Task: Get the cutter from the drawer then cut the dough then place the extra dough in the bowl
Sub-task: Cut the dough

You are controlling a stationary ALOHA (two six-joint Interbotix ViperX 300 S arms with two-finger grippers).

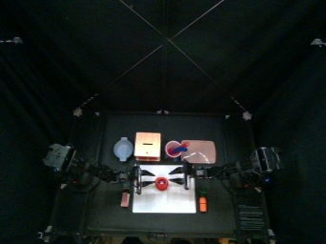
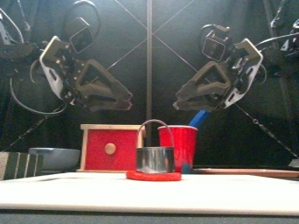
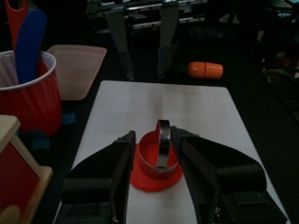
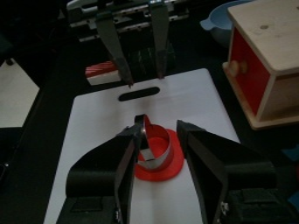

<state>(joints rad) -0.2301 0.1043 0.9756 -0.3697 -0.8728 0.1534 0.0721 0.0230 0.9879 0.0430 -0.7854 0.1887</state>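
My left gripper (image 3: 158, 144) and right gripper (image 4: 160, 124) hung above the white cutting board (image 2: 70, 188), jaws spread, pinching nothing. The cutter (image 2: 156, 150) stood upright on the red dough (image 2: 155, 176) at mid-board. The bowl (image 1: 122, 148) sat behind, left of the wooden box (image 1: 149, 145). Hazards, as I judged them:
- Lifting the cutter could drag the dough up with it.
- A thin outer ring could tear or drop short of the bowl.

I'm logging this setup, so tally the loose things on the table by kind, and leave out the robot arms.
Dough disc: 1
Metal cutter: 1
Cutting board: 1
Wooden box: 1
Bowl: 1
Red cup: 1
Toy knives, blue knife and red knife: 2
Pink tray: 1
Small toy foods beside the board: 2
Total: 11
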